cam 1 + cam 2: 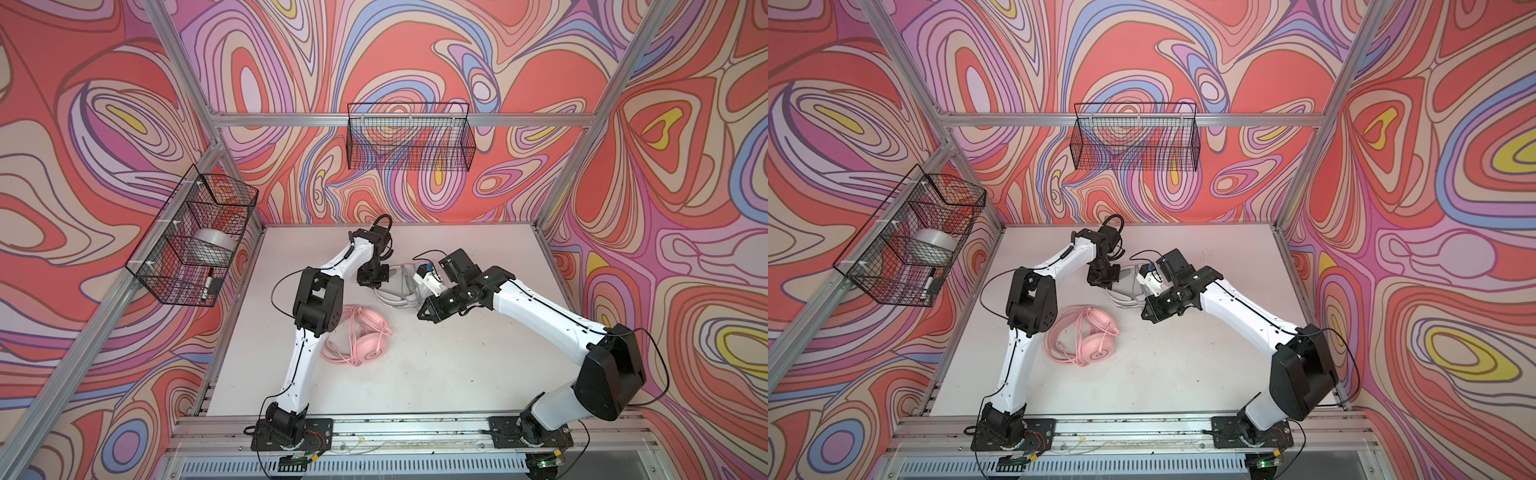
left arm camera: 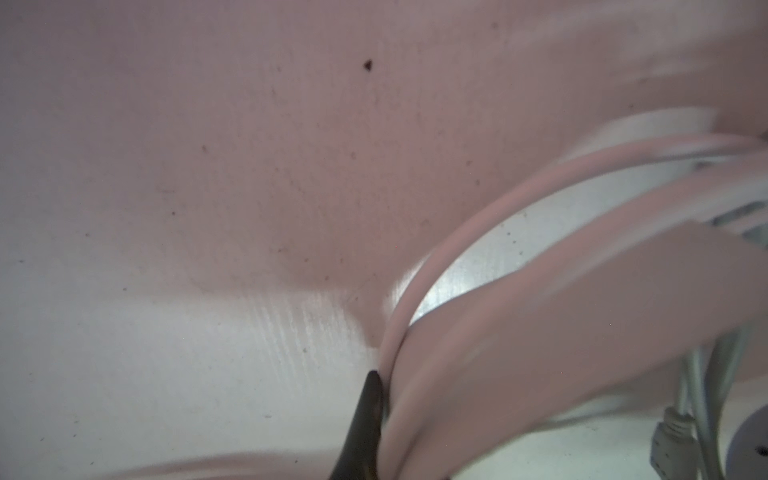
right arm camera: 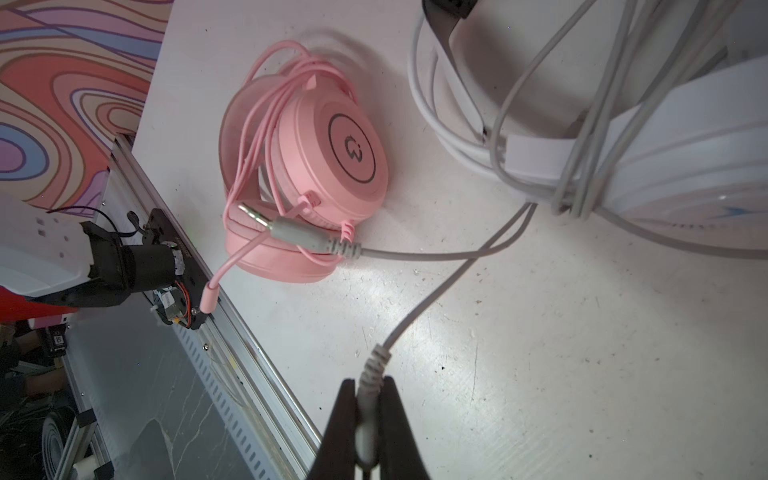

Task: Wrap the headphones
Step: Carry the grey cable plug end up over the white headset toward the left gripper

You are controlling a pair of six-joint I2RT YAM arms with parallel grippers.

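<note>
Right gripper: fingers narrow, pinched on the grey plug at its ribbed collar; the grey cord leads away from the fingertips to the white headset, where several turns of it lie wound across band and ear cup; a second branch of that cord ends in a free jack, ahead of the fingertips and off to one side, seen in front of the pink headset; whether jack and cup touch, cannot tell. Pink headset lies on the table, well apart from both pairs of fingers; pink cord looped round it, its plug end by the headset's band. Left gripper: closed on the white headset's band; in the left wrist view only one finger shows, pressed against the pale cord and broad band, the other hidden behind the band. In both top views the white headset lies at the left gripper, with only its cord's plug in the right.
</note>
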